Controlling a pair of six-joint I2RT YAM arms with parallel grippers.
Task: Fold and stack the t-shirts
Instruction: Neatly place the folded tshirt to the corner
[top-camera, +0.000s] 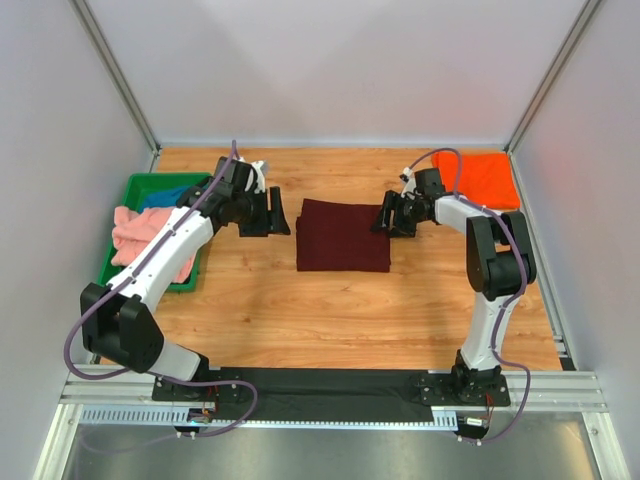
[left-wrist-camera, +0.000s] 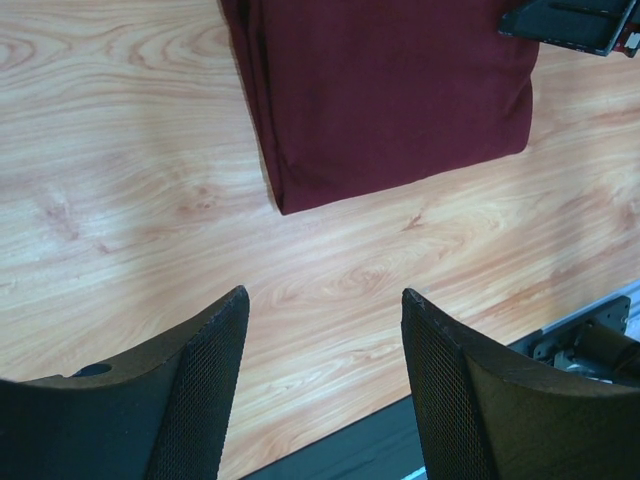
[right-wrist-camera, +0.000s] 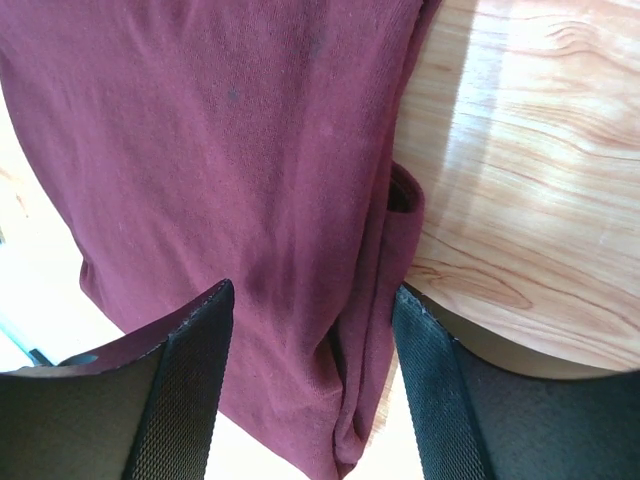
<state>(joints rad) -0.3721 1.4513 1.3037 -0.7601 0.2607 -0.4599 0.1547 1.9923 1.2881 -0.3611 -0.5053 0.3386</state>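
The dark maroon t-shirt (top-camera: 343, 236) lies folded into a rectangle in the middle of the table; it also shows in the left wrist view (left-wrist-camera: 390, 95) and the right wrist view (right-wrist-camera: 240, 170). The bright orange t-shirt (top-camera: 477, 179) lies folded at the back right. The salmon-pink t-shirt (top-camera: 145, 238) and a bit of the blue t-shirt (top-camera: 166, 197) lie in the green tray. My left gripper (top-camera: 272, 214) (left-wrist-camera: 325, 300) is open and empty above bare wood, left of the maroon shirt. My right gripper (top-camera: 387, 216) (right-wrist-camera: 312, 295) is open over the shirt's right edge, holding nothing.
The green plastic tray (top-camera: 128, 190) stands at the left edge of the table. Grey walls close in the table on three sides. A black strip and a metal rail (top-camera: 330, 392) run along the near edge.
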